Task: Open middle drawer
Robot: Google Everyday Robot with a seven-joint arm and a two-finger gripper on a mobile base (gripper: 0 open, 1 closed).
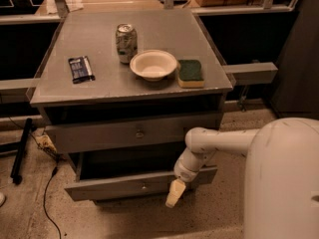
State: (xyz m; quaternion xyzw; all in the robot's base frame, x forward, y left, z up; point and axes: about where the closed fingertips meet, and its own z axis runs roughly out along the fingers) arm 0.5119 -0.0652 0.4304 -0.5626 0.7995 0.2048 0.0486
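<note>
My gripper (174,193) hangs before the right end of the middle drawer (114,187), and my arm (219,139) covers that end of its front. The drawer's inside is too dark to read. My body (284,183) is cut off by the right and bottom edges.

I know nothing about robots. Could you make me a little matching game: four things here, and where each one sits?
1. can
2. sponge
3. dark packet
4. gripper

A. low down, at the front of the pulled-out middle drawer
B. just right of the bowl
C. alone, on the left of the tabletop as seen
D. behind the bowl, slightly left

Pairs: 1-D, 2-B, 3-C, 4-A.
</note>
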